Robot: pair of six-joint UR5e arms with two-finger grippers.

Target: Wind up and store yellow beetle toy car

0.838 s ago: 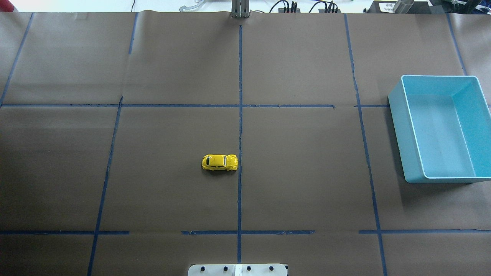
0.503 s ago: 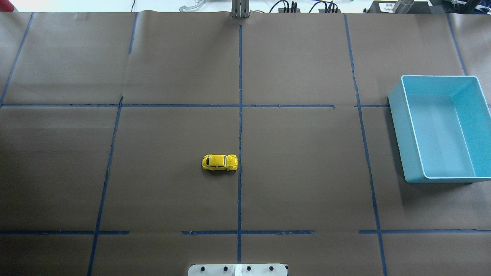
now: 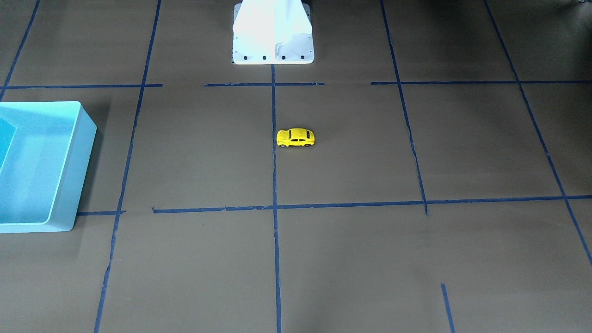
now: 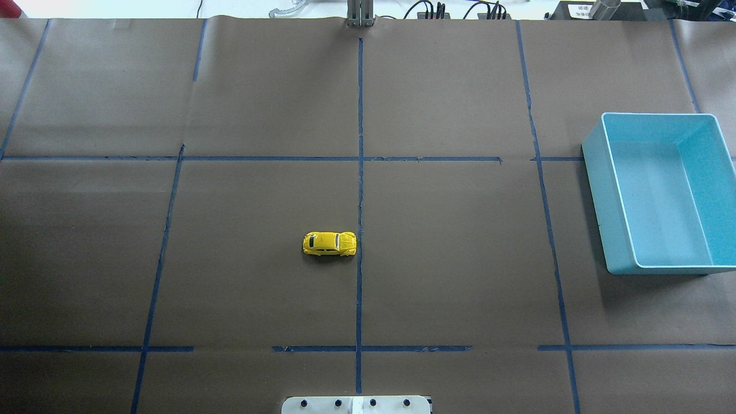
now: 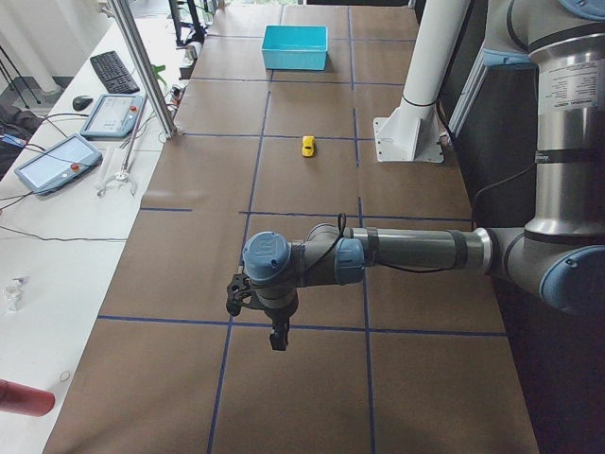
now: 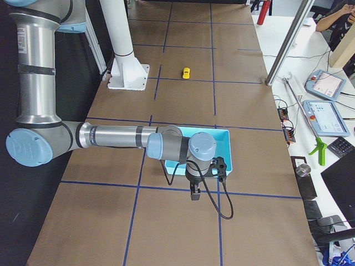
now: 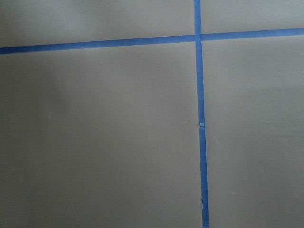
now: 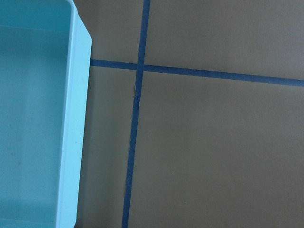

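The yellow beetle toy car (image 4: 329, 244) stands alone on the brown paper just left of the centre tape line; it also shows in the front view (image 3: 296, 138) and, small, in both side views (image 5: 308, 146) (image 6: 186, 72). The light blue bin (image 4: 598, 195) stands empty at the far right (image 3: 78, 171) (image 8: 78, 118). My left gripper (image 5: 274, 336) hangs over the table's left end, far from the car. My right gripper (image 6: 195, 195) hangs just beyond the bin's outer side. I cannot tell whether either is open or shut.
Blue tape lines divide the brown paper into squares. The white base plate (image 4: 356, 404) of the robot's column (image 3: 273, 41) sits at the near middle edge. A metal post (image 5: 142, 66) and tablets (image 5: 57, 161) stand past the far edge.
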